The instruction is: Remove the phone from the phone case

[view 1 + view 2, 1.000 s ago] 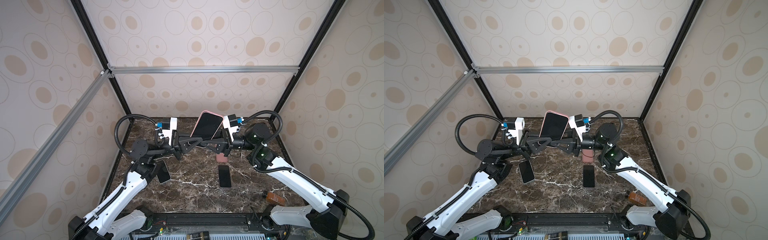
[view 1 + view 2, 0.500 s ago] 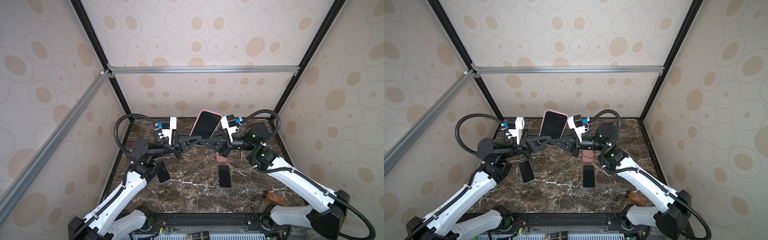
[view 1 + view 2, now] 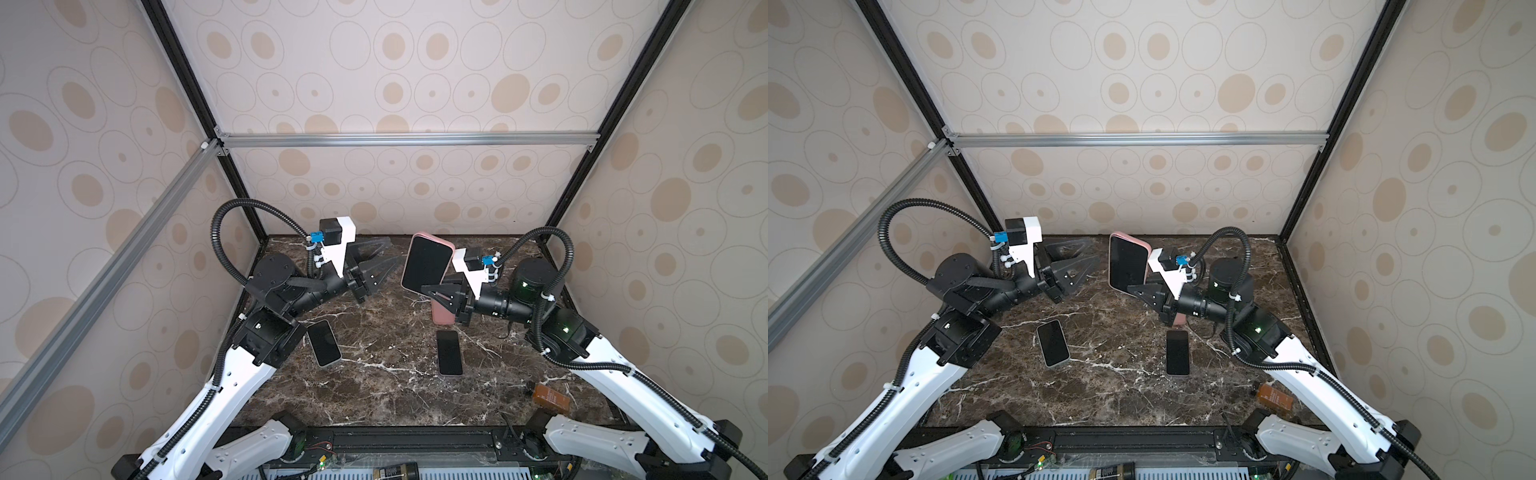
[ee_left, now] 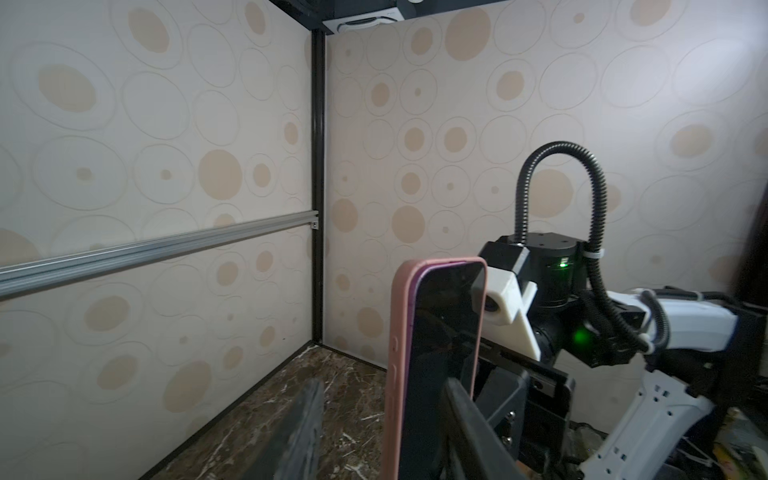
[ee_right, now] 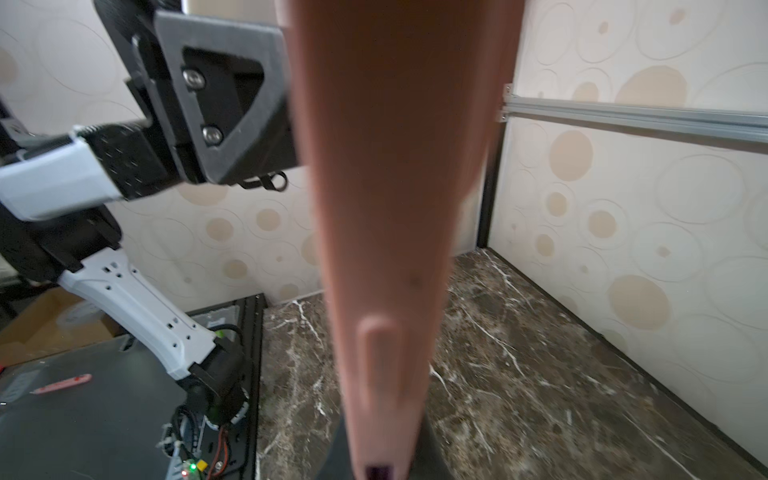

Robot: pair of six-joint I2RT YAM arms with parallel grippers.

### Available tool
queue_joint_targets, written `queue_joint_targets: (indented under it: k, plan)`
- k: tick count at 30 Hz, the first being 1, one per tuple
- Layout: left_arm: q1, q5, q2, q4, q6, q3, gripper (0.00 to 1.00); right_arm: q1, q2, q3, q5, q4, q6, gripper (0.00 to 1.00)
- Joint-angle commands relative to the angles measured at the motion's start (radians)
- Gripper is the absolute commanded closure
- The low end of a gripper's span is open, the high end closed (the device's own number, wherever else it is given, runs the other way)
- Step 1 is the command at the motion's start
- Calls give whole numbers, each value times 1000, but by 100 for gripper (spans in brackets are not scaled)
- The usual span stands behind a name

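right pincer (image 3: 430, 291) clamps the cased phone (image 3: 426, 264) (roughly upright); left pincer (image 3: 392, 250) apart, near it.

Dark marble table (image 3: 374, 395) carries two phones (image 3: 324, 343) (image 3: 449, 353) (both face-up).

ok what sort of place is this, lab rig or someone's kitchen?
Probably an enclosed robot test cell, not a home: an aluminium frame rail crosses dotted wall panels boxing in a marble-look tabletop, and a left arm and right arm stand at its front edge.
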Motion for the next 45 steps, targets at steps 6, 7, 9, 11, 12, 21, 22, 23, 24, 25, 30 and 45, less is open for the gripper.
queue_joint_targets:
  k: [6, 7, 9, 11, 12, 21, 22, 23, 24, 25, 30, 45]
  plan:
    - [-113, -243, 12, -106, 241, 56, 54, 1, -63, 8, 258, -159, -177, 100]
    - [-123, -243, 21, -105, 247, 59, 54, 2, -64, 6, 268, -159, -181, 100]
    - [-154, -266, 39, -102, 262, 67, 56, 1, -67, 3, 282, -162, -186, 100]
    - [-191, -315, 54, -105, 290, 76, 58, 1, -67, 1, 288, -166, -187, 100]
    - [-207, -336, 60, -107, 301, 81, 58, 2, -67, -2, 288, -166, -187, 100]
    - [-300, -417, 130, -137, 372, 130, 59, 1, -71, -11, 277, -166, -187, 100]
    - [-303, -421, 134, -136, 375, 132, 59, 1, -71, -9, 273, -166, -189, 100]
    - [-308, -426, 136, -136, 377, 133, 59, 2, -71, -10, 269, -168, -189, 100]
    - [-311, -435, 136, -135, 380, 132, 60, 2, -72, -10, 266, -166, -189, 100]
    - [-313, -442, 136, -132, 383, 131, 60, 1, -73, -12, 265, -166, -189, 100]
    - [-319, -472, 130, -112, 390, 118, 59, 2, -75, -11, 258, -169, -190, 100]
    - [-323, -474, 151, -126, 395, 126, 62, 2, -69, -6, 208, -177, -192, 100]
